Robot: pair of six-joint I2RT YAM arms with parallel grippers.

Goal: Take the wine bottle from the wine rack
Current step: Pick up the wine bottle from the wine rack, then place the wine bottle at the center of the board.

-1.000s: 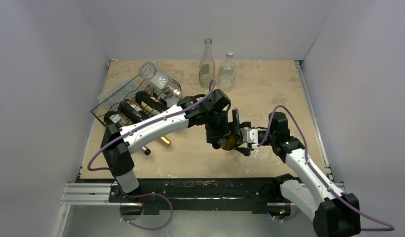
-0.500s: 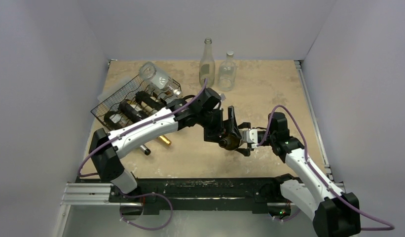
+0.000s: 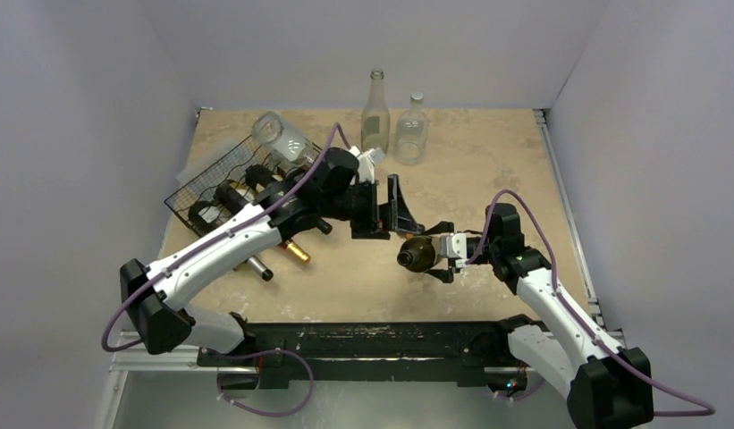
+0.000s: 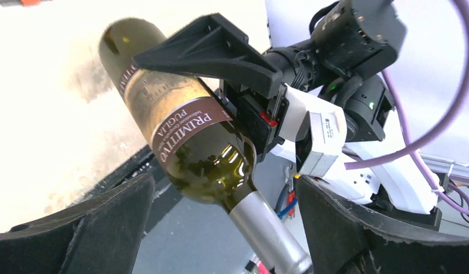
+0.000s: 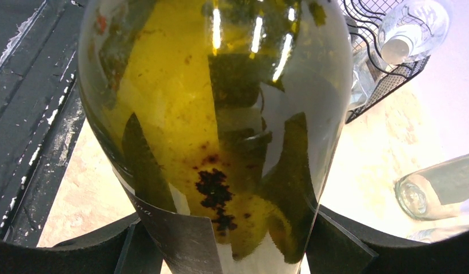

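A dark green wine bottle (image 4: 186, 131) with a brown label is held in the air, off the wine rack (image 3: 222, 175). My right gripper (image 3: 437, 252) is shut on its body; the glass fills the right wrist view (image 5: 220, 114) between both pads. In the left wrist view, a black right finger (image 4: 215, 51) lies across the label. My left gripper (image 3: 392, 219) is open and just left of the bottle (image 3: 417, 255). Its fingers stand wide on either side of the silver-capped neck (image 4: 266, 234), not touching it.
The black wire rack at the back left holds several dark bottles, and a clear bottle (image 3: 280, 138) lies on top. Two clear bottles (image 3: 375, 116) (image 3: 411, 130) stand at the back. The necks of the dark bottles (image 3: 296, 253) (image 3: 256, 266) stick out in front of the rack.
My left gripper has opened, let go of the wine bottle and drawn back up and left toward the rack. The right gripper has kept the bottle in place.
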